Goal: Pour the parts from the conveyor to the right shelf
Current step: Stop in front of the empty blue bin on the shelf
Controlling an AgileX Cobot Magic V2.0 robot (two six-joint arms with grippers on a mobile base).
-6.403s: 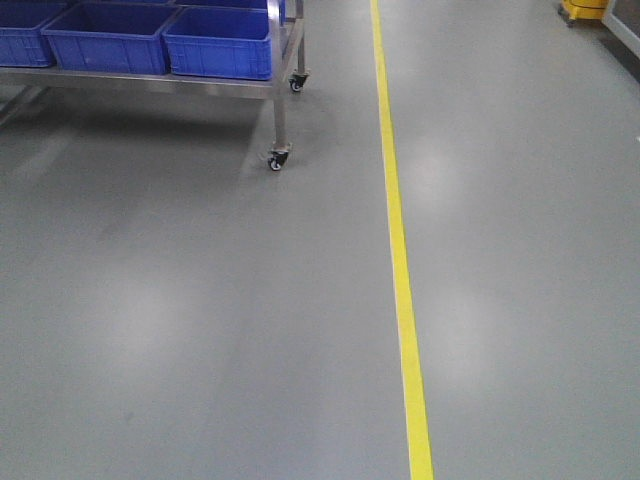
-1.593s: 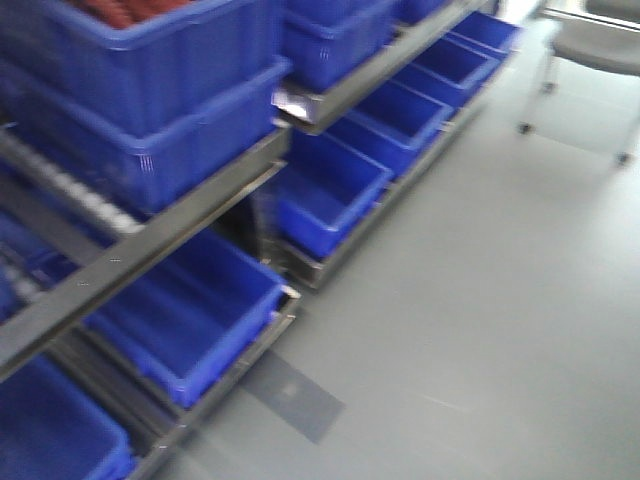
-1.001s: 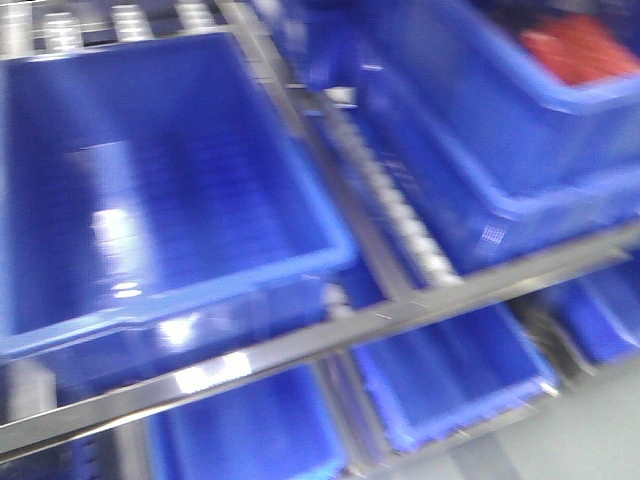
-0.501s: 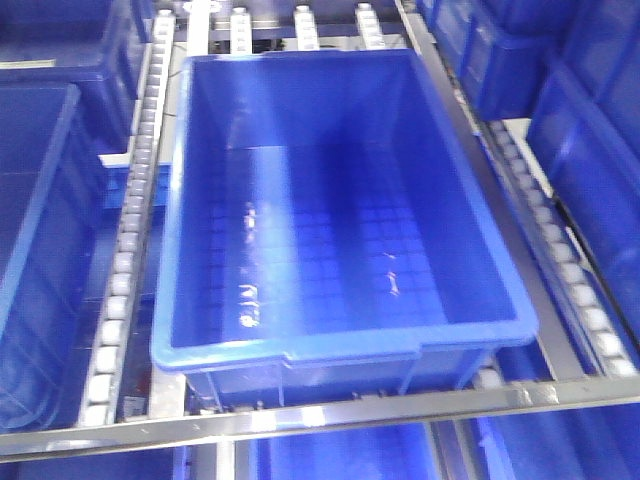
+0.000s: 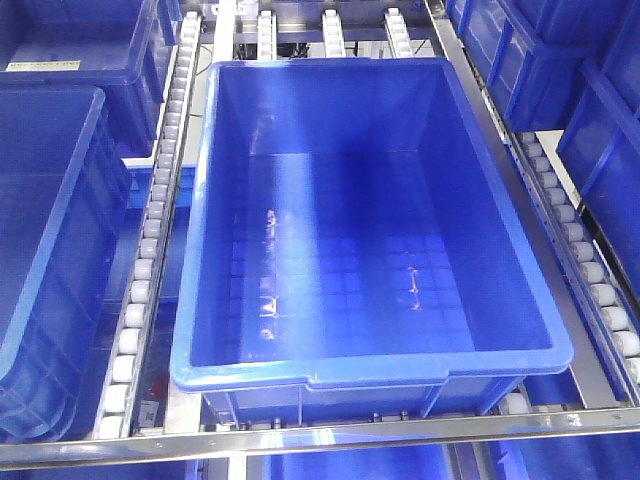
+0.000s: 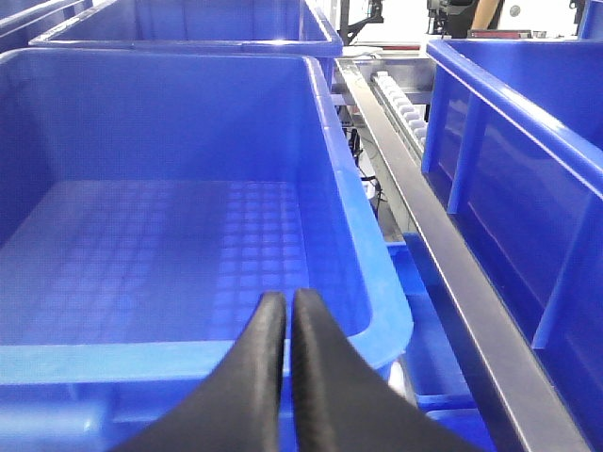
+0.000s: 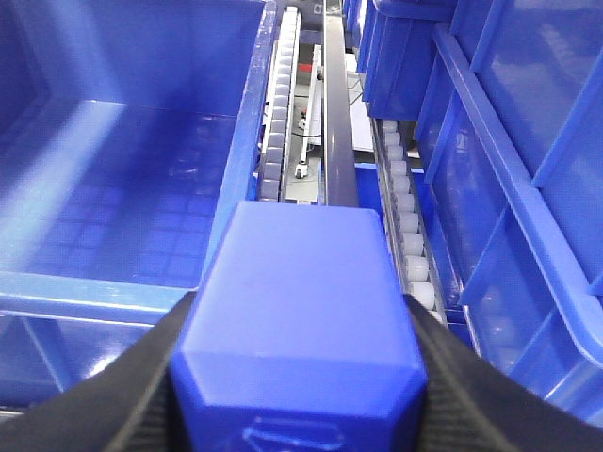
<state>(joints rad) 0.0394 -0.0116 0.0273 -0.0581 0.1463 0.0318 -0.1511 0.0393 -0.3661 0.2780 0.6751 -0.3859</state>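
Right claw: the right claw (image 7: 300,325) is clamped on a small bright-blue plastic block (image 7: 301,273), with a black finger (image 7: 141,391) pressed to each side of it.
Left claw: the left claw (image 6: 287,301) is clenched on nothing. Its two black tips touch, just before the near rim of a large rectangular blue plastic bin (image 6: 170,122).
Block position: it is held in the air near that bin's front right corner. It hangs over the grey steel rail (image 7: 337,122) and the white roller track (image 7: 281,113) beside the bin, not inside any bin.
Shelf: the steel-framed shelf (image 5: 400,428) carries the bins. Its roller tracks run front to back between them.
Bin contents: the large bin is empty. It has a glossy, grid-patterned floor with glints of light.
Neighbour bins: a left blue bin (image 5: 50,250) and right blue bins (image 5: 610,130) stand on the same shelf. Their floors are mostly out of frame.
Front view only: it shows the whole large bin from above, with roller tracks on both sides.
Wrist views only: they show the claws and the block.
Writing: a white label strip (image 5: 40,66) sits on the far-left bin and is too small to read. A raised mark (image 7: 273,438) on the block's near face is cut off by the frame and unreadable.
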